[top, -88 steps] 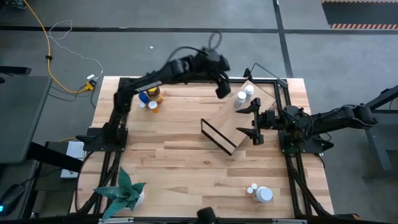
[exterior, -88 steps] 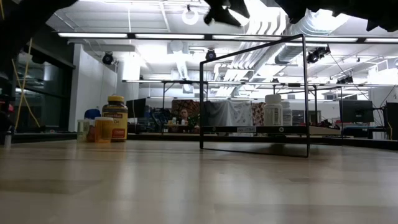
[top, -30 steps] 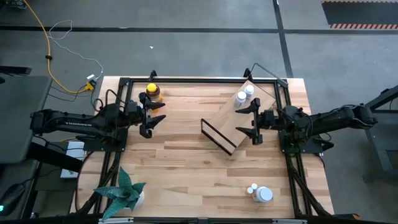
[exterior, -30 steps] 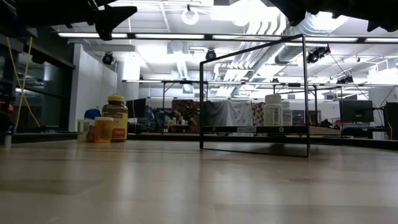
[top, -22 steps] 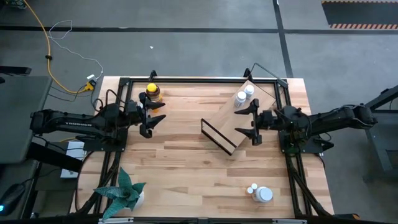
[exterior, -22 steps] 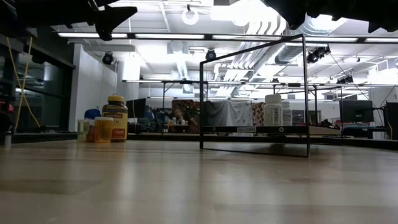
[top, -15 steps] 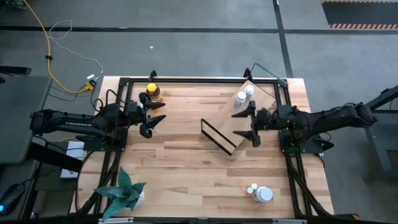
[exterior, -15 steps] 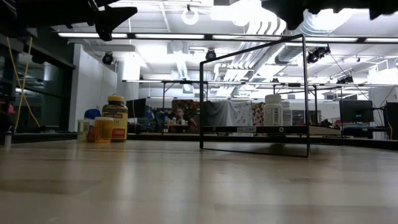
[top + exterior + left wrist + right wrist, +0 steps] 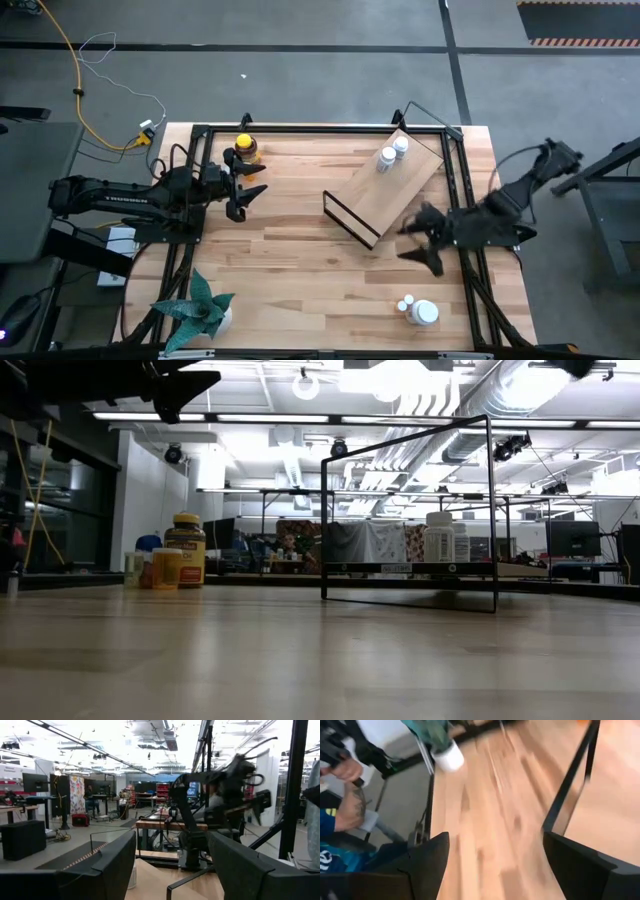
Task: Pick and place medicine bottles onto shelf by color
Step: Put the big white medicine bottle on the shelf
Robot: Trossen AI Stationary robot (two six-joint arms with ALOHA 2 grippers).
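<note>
Two white round medicine bottles (image 9: 393,152) are seen standing on the light wooden shelf board with a dark edge strip (image 9: 385,190), while an amber bottle with a yellow cap (image 9: 244,148) is set at the bench's far left corner. The left gripper (image 9: 252,187) is held near that amber bottle with its jaws open and empty. The right gripper (image 9: 418,243) is placed just beside the shelf's near edge, its jaws spread wide on nothing.

One camera hangs above me, looking straight down on the whole table (image 9: 300,250). Another sits at tabletop height, facing level into the room. Both catch the shelf (image 9: 385,190). My wrist cameras look forward past my own fingers, the left out across the room, the right down at the wood.
</note>
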